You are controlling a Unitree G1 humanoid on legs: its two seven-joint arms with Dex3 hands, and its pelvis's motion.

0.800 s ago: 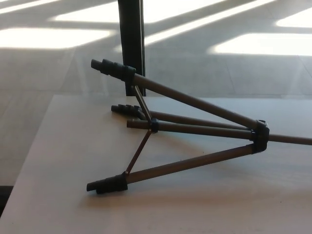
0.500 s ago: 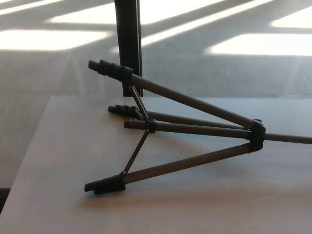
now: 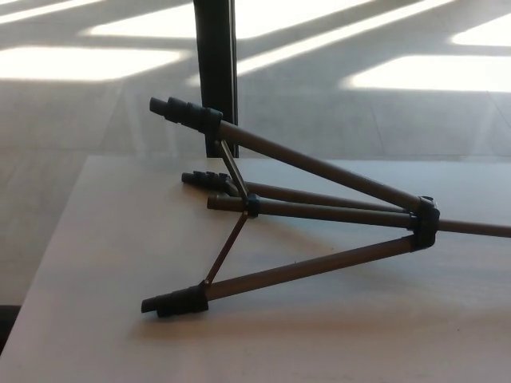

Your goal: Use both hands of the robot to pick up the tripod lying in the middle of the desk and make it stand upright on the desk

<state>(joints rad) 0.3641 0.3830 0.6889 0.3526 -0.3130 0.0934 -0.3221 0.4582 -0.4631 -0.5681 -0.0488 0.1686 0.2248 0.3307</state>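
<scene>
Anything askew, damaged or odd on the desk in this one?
Only the tripod: it lies on its side on the desk, legs spread, feet to the left, one leg raised off the surface. No damage visible. Neither hand shows.

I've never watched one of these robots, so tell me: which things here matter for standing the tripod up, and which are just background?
Part of the job:
- tripod, lying on its side, legs spread
- desk it lies on

Just background:
- dark post behind the desk
- sunlit floor

Neither robot hand is in view.

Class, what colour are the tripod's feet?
Black, seen best in the head view: the tripod's feet.
</scene>
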